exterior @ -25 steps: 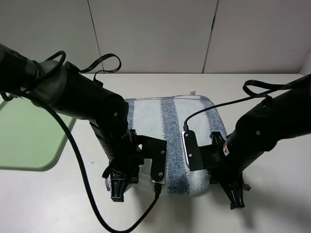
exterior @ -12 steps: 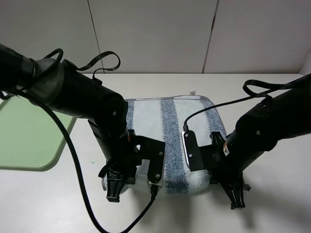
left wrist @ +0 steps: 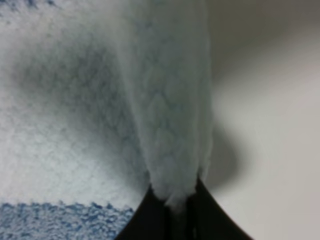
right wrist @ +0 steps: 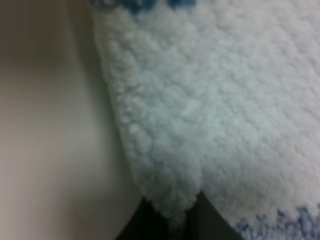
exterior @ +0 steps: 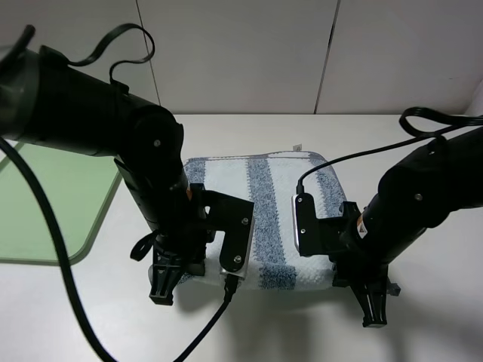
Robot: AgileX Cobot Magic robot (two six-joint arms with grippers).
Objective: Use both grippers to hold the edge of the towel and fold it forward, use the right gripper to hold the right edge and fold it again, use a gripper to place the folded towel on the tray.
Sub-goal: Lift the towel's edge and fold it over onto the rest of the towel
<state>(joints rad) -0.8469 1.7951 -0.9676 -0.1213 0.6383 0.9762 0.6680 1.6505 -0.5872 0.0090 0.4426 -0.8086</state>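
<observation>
Towel, striped white and blue-grey, lies on the white table right of the pale-green tray; left gripper and right gripper each clamp a pinch of its near edge.

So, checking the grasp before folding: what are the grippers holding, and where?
The towel: left gripper and right gripper each pinch its near edge.

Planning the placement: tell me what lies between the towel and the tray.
Exterior high view: only bare table, overhung by the left arm.
</observation>
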